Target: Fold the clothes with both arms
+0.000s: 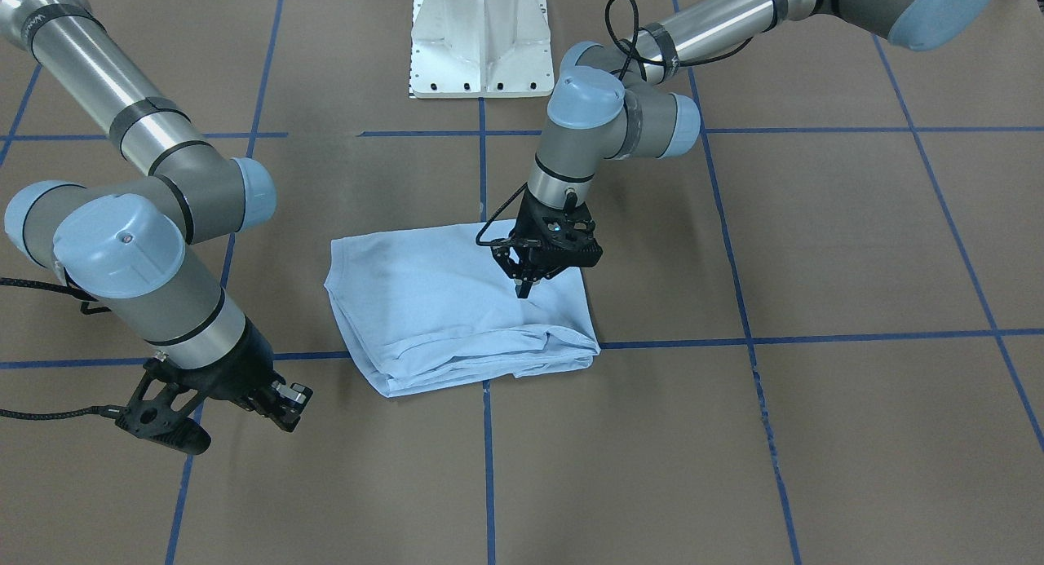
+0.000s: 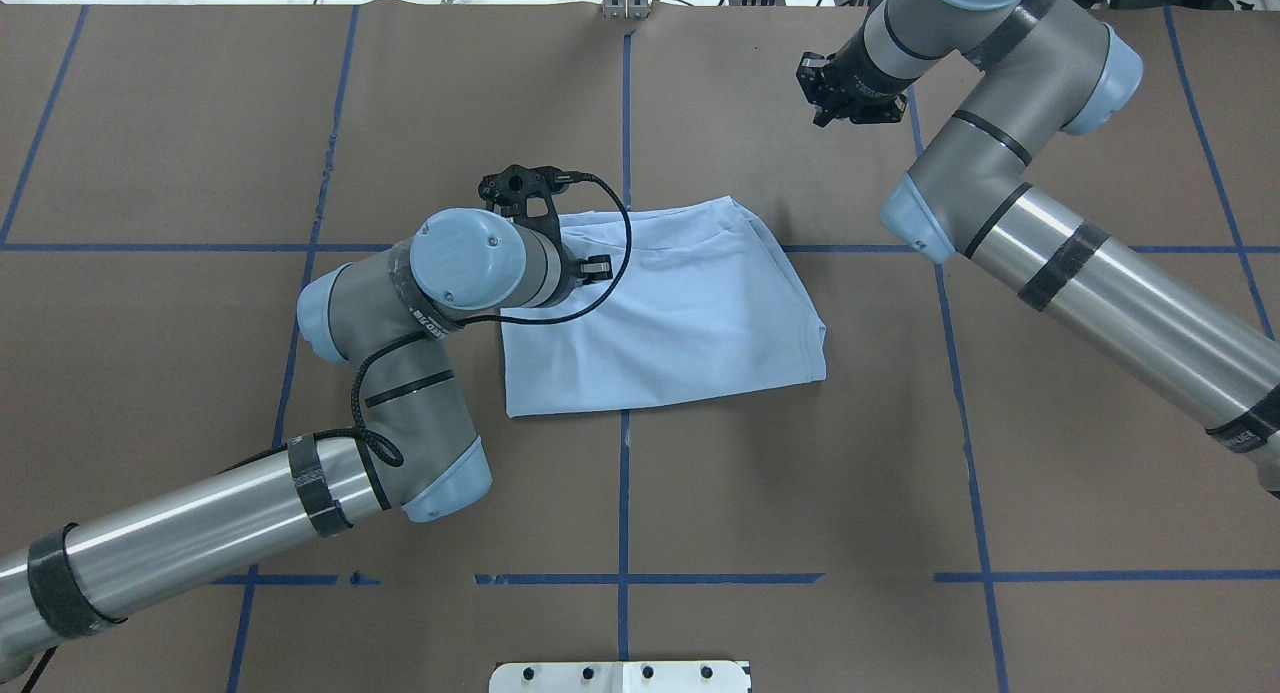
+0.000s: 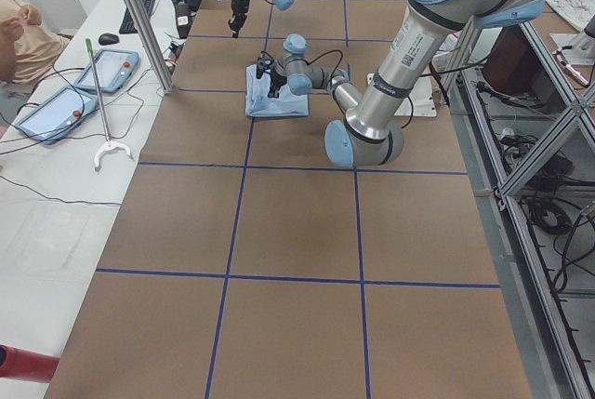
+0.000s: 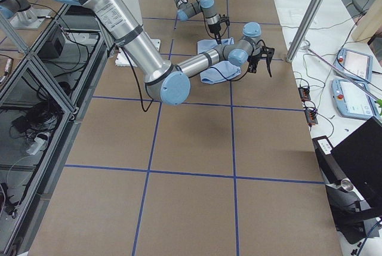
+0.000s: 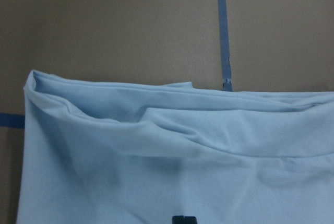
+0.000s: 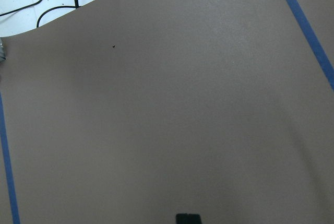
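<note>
The clothes are one light blue T-shirt, lying folded into a rough rectangle on the brown table, with bunched layers along its far edge. It also shows from overhead. My left gripper points down at a slant over the shirt's left part, fingers shut together, tips at the cloth; I see no fabric pulled up. From overhead its wrist hides it. My right gripper hangs over bare table beyond the shirt's far right corner, apart from it, and looks shut with nothing in it.
The white pedestal base stands at the robot's side of the table. Blue tape lines mark a grid. Beyond the far edge is a white bench with tablets and a metal post; a person sits there.
</note>
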